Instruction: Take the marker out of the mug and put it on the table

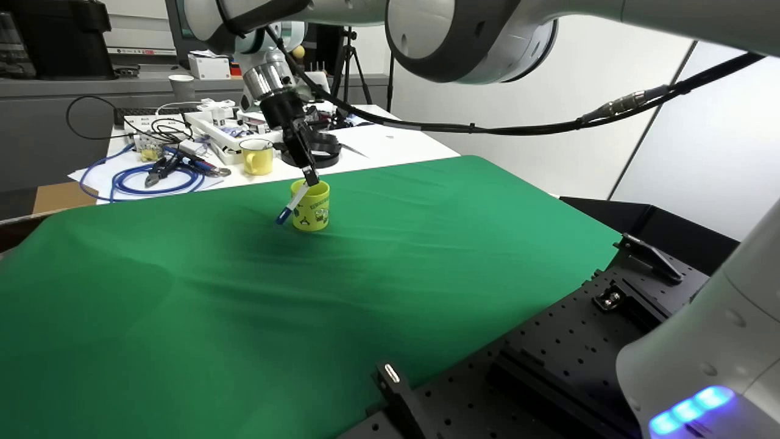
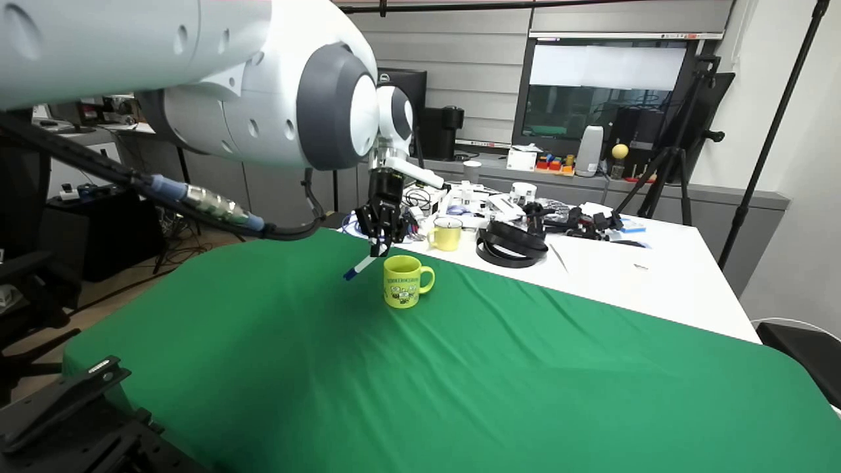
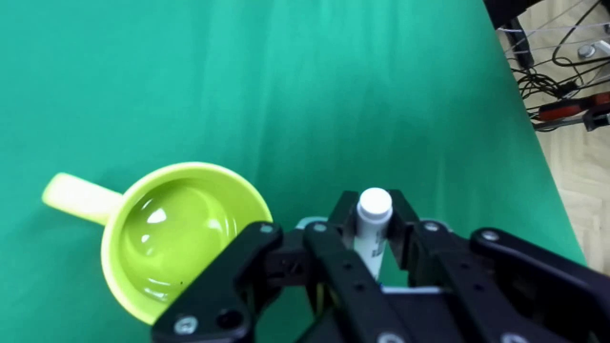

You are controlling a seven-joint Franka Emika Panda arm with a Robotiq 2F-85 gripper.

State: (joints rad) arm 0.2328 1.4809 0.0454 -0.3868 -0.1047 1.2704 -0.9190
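Observation:
The marker, white with a blue end, shows in both exterior views (image 1: 298, 197) (image 2: 363, 265) and in the wrist view (image 3: 371, 238). My gripper (image 1: 311, 180) (image 2: 380, 249) (image 3: 375, 207) is shut on its white end. The marker is tilted, blue end down, beside the mug and outside it, apparently above the table. In the wrist view the fingers hide most of the blue end. The yellow-green mug (image 1: 314, 210) (image 2: 402, 282) (image 3: 176, 238) stands upright on the table's green cloth (image 1: 292, 317) (image 2: 525, 381) (image 3: 333, 95). Its inside looks empty in the wrist view.
A white desk (image 1: 390, 143) (image 2: 624, 282) adjoins the cloth. It holds another yellow mug (image 1: 258, 161) (image 2: 445, 235), a black ring-shaped item (image 2: 509, 246), blue cable (image 1: 158, 186) and clutter. The cloth's edge drops to the floor (image 3: 581, 186). A black mounting plate (image 1: 548, 353) borders the cloth.

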